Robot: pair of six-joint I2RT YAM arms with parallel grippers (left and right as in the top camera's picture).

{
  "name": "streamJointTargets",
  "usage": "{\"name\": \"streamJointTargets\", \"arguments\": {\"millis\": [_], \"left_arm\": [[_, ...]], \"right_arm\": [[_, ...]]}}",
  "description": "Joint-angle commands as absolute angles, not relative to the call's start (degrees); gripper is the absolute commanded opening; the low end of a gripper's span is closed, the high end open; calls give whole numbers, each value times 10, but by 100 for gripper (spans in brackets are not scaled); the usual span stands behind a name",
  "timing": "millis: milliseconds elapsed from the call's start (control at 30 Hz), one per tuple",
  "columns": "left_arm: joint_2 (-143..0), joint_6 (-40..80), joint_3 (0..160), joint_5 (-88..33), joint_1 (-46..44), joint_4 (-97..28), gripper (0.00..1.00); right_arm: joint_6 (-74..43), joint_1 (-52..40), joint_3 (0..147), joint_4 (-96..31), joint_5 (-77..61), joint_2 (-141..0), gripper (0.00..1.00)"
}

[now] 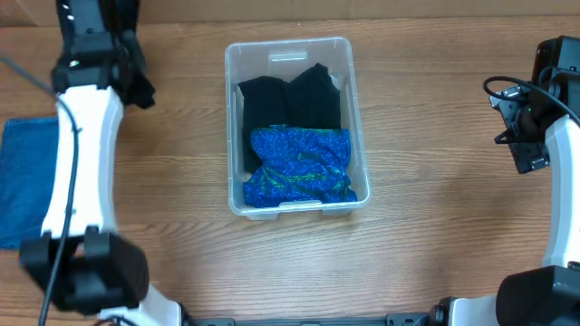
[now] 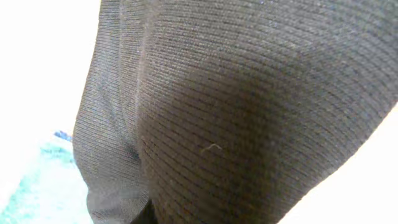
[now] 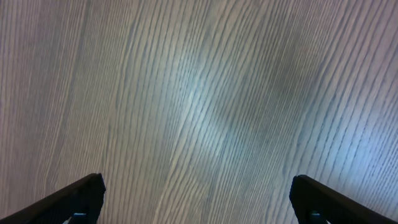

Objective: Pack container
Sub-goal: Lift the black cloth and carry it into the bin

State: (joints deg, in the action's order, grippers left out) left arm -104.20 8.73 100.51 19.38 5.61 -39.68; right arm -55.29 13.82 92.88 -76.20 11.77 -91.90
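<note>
Clear container (image 1: pixel 360 118) centred near the table's (image 1: pixel 435 235) far edge, black garments (image 1: pixel 304 100) and blue patterned cloth (image 1: pixel 299 165) inside, white label (image 1: pixel 287 57) (writing unreadable), right gripper (image 3: pixel 196 186) spread wide over bare wood, left gripper (image 1: pixel 134 83) nearly closed on cloth, dark knit fabric (image 2: pixel 249 112) filling its camera

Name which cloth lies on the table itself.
The plain blue cloth at the table's left edge; the black cloth and patterned blue cloth lie inside the container.

Warm brown wood-grain table (image 1: pixel 426 244), a pale sheen of light across its boards.
</note>
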Motion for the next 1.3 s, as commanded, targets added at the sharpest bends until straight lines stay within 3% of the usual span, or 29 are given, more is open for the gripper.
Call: {"name": "streamJointTargets", "arguments": {"millis": [0,233,400,533,700,967,1133,1267], "left_arm": [[-960,116,1025,116,29,-413,4],[-929,116,1025,107,-117,-435,4],[-929,111,1025,213,-251,-430,4],[-933,32,1025,220,-308,-405,4],[-966,-22,1025,220,-323,-396,4],[-1106,-328,1025,213,-322,-302,6],[-1218,-437,1025,314,-322,-240,8],[-1272,-452,1025,381,-322,-236,10]], "right_arm": [[-556,140,929,-761,119,-917,100],[-556,140,929,-761,119,-917,100],[-556,140,929,-761,119,-917,100],[-556,140,929,-761,119,-917,100],[-555,140,929,-761,119,-917,100],[-556,140,929,-761,119,-917,100],[-556,140,930,-761,119,-917,100],[-555,140,929,-761,119,-917,100]]}}
